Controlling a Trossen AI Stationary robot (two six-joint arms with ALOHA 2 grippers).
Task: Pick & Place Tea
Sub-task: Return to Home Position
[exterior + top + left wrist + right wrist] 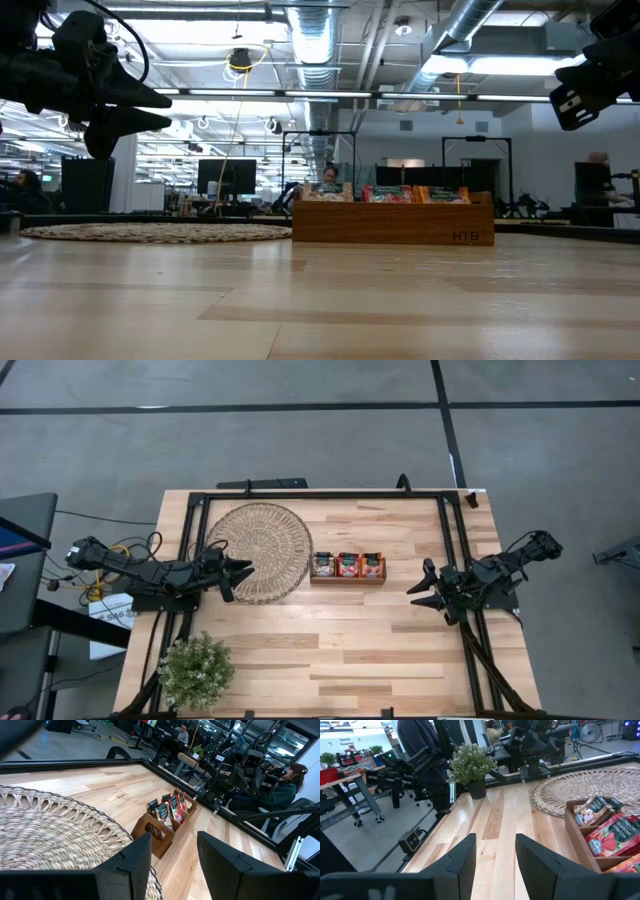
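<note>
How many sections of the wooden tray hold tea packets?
3: the left section, middle section and right section, side by side beside the mat; some packets may be hidden.

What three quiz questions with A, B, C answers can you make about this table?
1. Where is the wooden tray? A on the woven mat; B beside the mat; C in the air.
2. How many tray sections hold tea? A one; B three; C six.
3. The left end effector and right end effector are: A open, empty; B shut on tea; C shut on the mat.
Answers: B, it stands on bare wood by the mat; B, three filled sections show from above; A, both finger pairs stand apart, nothing between.
</note>
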